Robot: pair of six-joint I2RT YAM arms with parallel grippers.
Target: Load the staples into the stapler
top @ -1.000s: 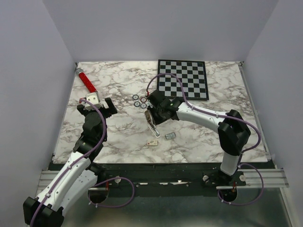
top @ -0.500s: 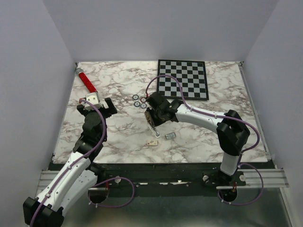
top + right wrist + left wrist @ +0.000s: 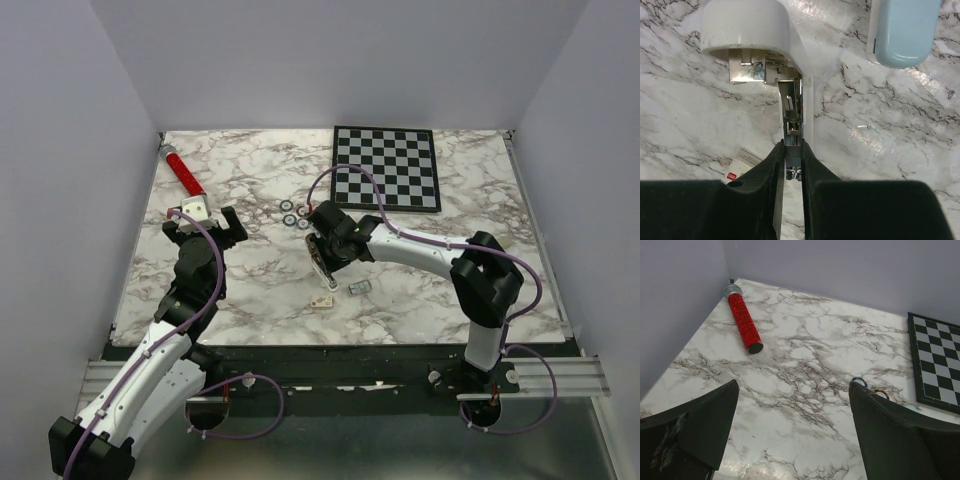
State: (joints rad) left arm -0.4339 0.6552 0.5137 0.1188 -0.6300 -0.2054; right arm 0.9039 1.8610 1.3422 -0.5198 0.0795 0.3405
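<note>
The bench [image 3: 250,285] is white marble veined grey-brown. On it, a black-and-white checkerboard [image 3: 386,167], a glittery red tube [image 3: 744,321] with a silver cap and black end, and the stapler [image 3: 747,25]: light blue top, white underside, silvery metal inside. The left pincer [image 3: 793,390] and right pincer [image 3: 792,150] are black; the cables [image 3: 350,170] purple.

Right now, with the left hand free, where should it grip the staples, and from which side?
Nowhere, from no side: the thin strip is already held in the right hand's fingers, at the open stapler, so the open left hand needn't grip it.
</note>
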